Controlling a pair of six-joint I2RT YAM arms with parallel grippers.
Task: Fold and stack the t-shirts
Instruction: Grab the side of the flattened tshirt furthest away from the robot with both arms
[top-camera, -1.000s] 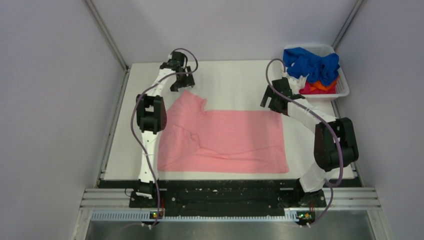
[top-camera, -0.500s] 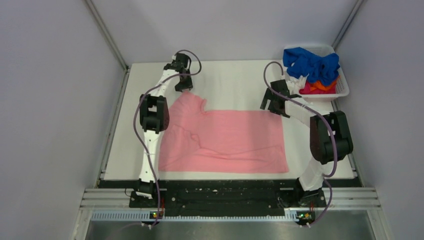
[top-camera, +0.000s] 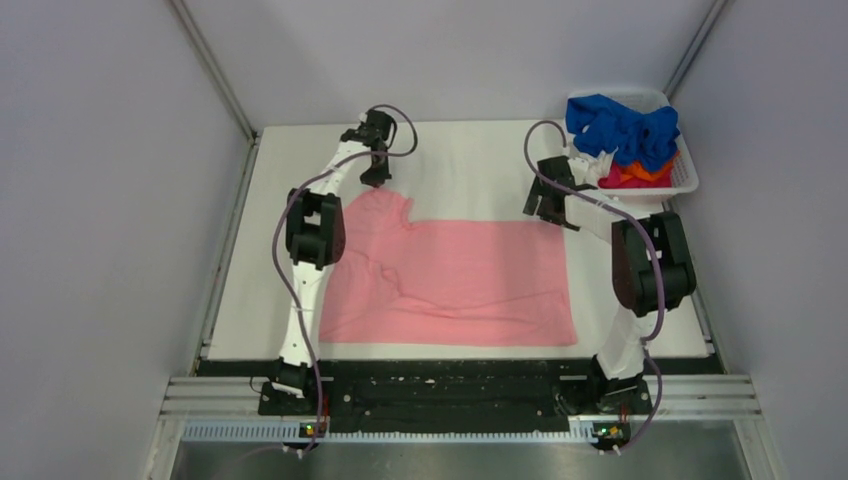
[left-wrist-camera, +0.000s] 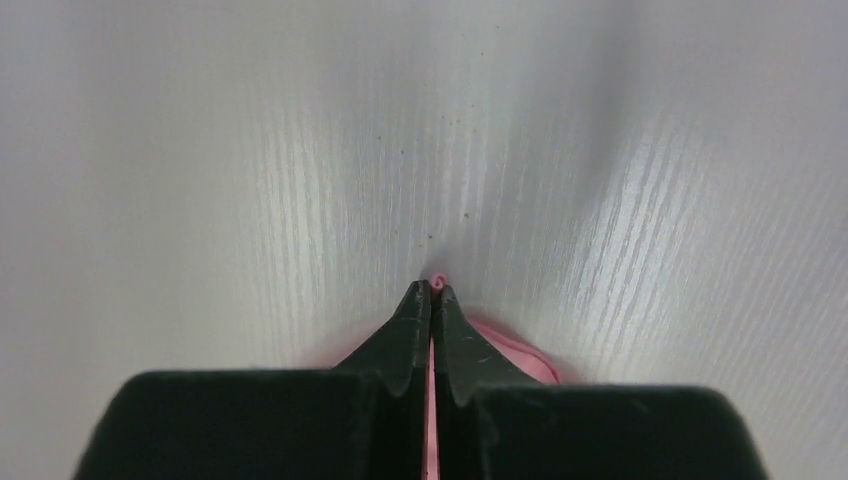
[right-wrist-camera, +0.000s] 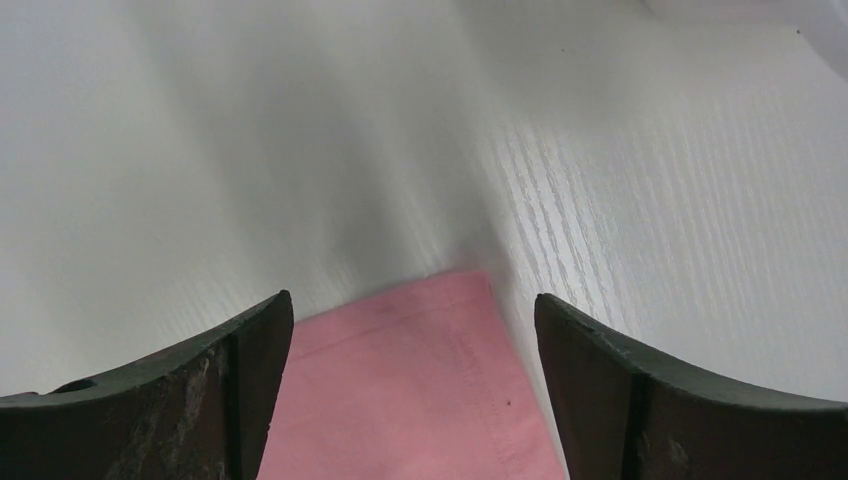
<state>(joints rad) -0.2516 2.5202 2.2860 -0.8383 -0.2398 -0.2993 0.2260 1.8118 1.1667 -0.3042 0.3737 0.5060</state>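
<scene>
A salmon-pink t-shirt (top-camera: 450, 275) lies spread on the white table, rumpled on its left side. My left gripper (top-camera: 376, 180) sits at the shirt's far left corner, shut on a pinch of pink cloth (left-wrist-camera: 438, 284) that pokes out between its tips (left-wrist-camera: 433, 292). My right gripper (top-camera: 547, 212) hovers at the shirt's far right corner, open. The pink corner (right-wrist-camera: 420, 360) lies between its two fingers (right-wrist-camera: 240, 370) without touching them. Royal blue (top-camera: 625, 128), orange and red t-shirts (top-camera: 633, 177) are heaped in the basket.
A white plastic basket (top-camera: 682, 184) stands at the table's far right corner, close behind my right arm. Grey walls close in the table (top-camera: 470, 160) on the left, right and back. A black rail (top-camera: 450, 385) runs along the near edge.
My left gripper moved down onto the shirt's far left corner and shut on the cloth. My right gripper shifted slightly toward the far right corner, still open.
</scene>
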